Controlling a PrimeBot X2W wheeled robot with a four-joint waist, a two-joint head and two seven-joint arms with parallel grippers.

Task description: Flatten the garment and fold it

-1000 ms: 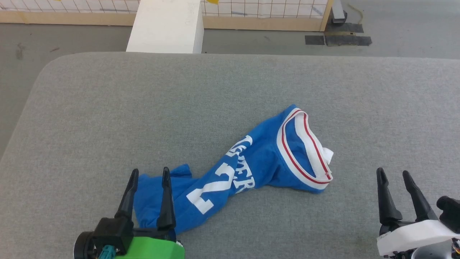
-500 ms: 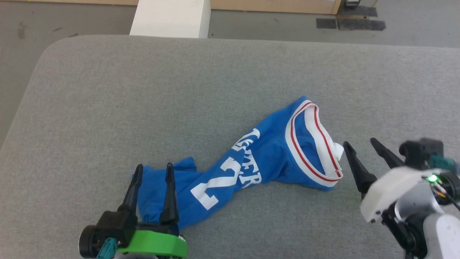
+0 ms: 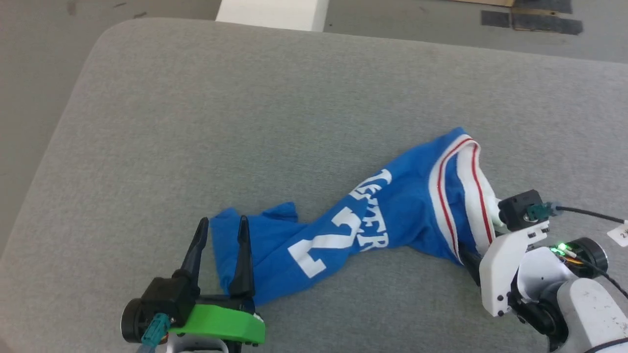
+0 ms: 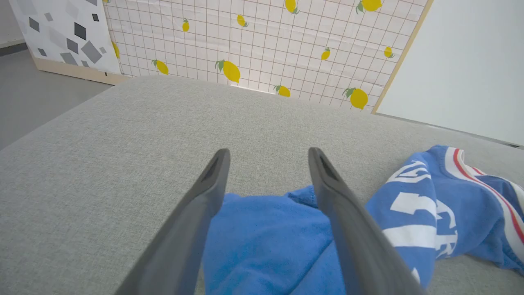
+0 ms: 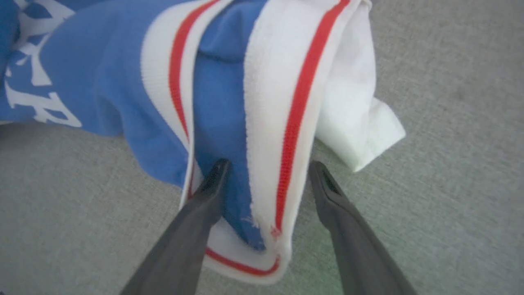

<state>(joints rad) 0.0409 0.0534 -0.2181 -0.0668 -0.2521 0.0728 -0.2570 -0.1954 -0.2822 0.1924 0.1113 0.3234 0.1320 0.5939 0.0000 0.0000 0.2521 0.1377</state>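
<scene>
One garment [image 3: 363, 225], likely limp and light; pinch its striped trim [image 5: 286, 102] and near-left edge. Left gripper [image 3: 222, 221] and right gripper [image 5: 270, 164] jaws stand apart.

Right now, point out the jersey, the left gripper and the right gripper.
jersey [image 3: 411, 203], head view, blue cloth between lettering and striped trim
left gripper [image 3: 222, 221], head view, midway between its fingertips
right gripper [image 5: 270, 163], right wrist view, midway between its fingertips

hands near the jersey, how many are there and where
2. The left hand is open over the plain blue end of the garment, nearest the robot. The right hand is open astride the red-and-white striped trim at the other end.
</scene>
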